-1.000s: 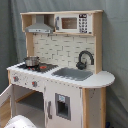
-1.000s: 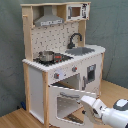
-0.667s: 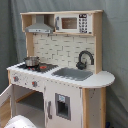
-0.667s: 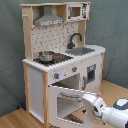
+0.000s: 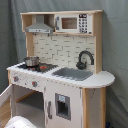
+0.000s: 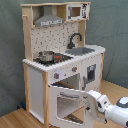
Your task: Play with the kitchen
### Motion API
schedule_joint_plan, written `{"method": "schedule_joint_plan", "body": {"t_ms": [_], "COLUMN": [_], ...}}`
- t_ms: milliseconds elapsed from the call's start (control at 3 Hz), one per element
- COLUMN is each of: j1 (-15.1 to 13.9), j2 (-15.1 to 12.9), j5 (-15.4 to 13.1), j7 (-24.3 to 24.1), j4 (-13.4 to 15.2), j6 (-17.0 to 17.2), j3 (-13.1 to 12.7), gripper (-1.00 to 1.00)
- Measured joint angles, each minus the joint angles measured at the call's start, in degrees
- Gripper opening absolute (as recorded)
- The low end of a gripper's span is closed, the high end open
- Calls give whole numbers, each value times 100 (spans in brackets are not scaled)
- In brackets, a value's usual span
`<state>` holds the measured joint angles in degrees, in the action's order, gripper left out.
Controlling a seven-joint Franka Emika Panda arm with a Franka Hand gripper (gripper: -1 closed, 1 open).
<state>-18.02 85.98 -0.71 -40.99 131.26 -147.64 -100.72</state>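
Observation:
The kitchen point(image 5: 65, 75) point(image 6: 60, 60) is a tall white and pale-wood toy with a grey hood, a small microwave point(image 5: 75, 22), a black tap point(image 5: 85, 59) and a grey sink point(image 5: 75, 73). A small metal pot point(image 5: 31, 61) point(image 6: 46, 55) stands on the red-ringed hob. The oven door point(image 6: 67, 102) hangs swung open toward the second exterior view's front. My gripper point(image 6: 90, 109) is at the door's free edge in the second exterior view. Only the white arm point(image 5: 19, 122) shows at the bottom left of the first exterior view.
A grey curtain point(image 5: 115, 45) hangs behind the kitchen. A wooden floor point(image 6: 15, 120) lies under it. The cupboard door with a dark window point(image 5: 62, 106) beside the oven is closed. My white arm point(image 6: 114, 109) fills the second exterior view's lower right.
My arm has shifted a little toward the second exterior view's upper right. The door stands about where it was.

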Motion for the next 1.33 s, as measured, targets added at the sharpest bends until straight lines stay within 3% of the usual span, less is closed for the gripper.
{"method": "schedule_joint_plan", "body": {"t_ms": [333, 667, 1000, 1333], "j1": [300, 565, 460, -45], "j2": [-22, -24, -26, -26], "j5": [0, 1, 5, 5], "j7": [-301, -617, -936, -950], "j4": [434, 743, 1170, 1150], "j6": [96, 412, 587, 240], "j3": [0, -4, -69, -67], "gripper": [100, 100, 100, 100]}}
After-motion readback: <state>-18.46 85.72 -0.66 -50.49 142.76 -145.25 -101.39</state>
